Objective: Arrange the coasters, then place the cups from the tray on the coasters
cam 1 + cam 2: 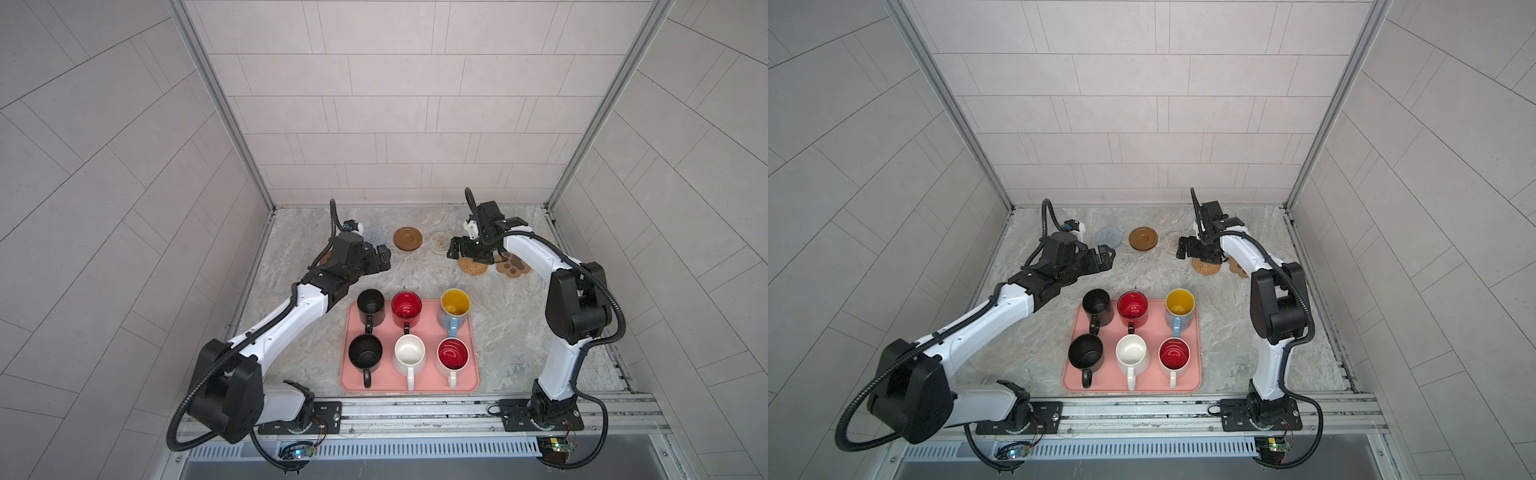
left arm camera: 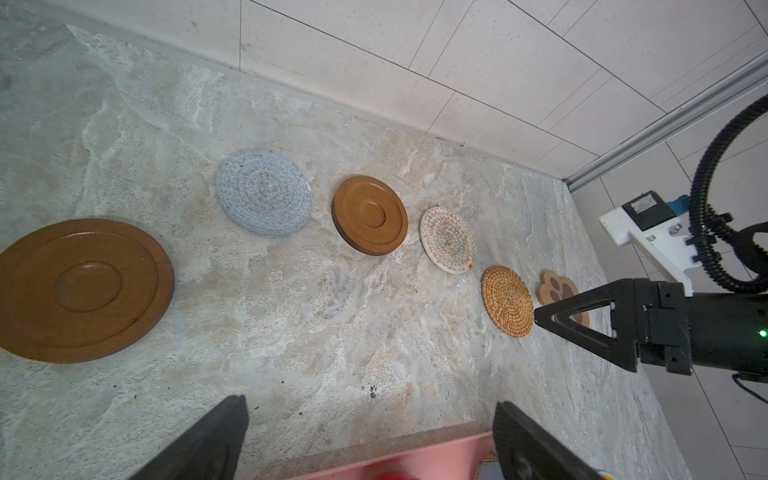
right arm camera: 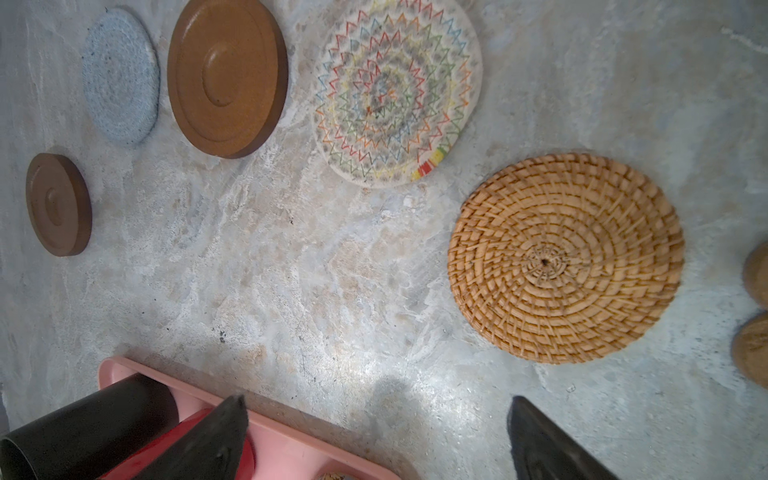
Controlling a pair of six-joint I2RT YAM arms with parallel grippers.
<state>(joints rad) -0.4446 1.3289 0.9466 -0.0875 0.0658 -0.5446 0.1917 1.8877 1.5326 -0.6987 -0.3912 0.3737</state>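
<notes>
Six coasters lie in an arc at the back of the table: a brown disc [image 2: 83, 291], a grey-blue woven one [image 1: 376, 236], a second brown disc [image 1: 408, 239], a whitish woven one [image 1: 439, 242], a tan rattan one [image 1: 473, 266] and a brown paw [image 1: 514, 266]. The pink tray [image 1: 469, 380] at the front holds six upright cups: black [image 1: 370, 305], red [image 1: 406, 309], blue with yellow inside [image 1: 455, 309], black [image 1: 365, 355], white [image 1: 409, 355], white with red inside [image 1: 453, 355]. My left gripper [image 1: 384, 259] hangs open and empty behind the tray. My right gripper [image 1: 469, 253] hangs open and empty beside the rattan coaster.
Tiled walls close the table at the back and both sides, with metal rails along the side edges. The left arm's wrist covers most of the leftmost brown disc in both top views. Bare marble lies between the coasters and the tray.
</notes>
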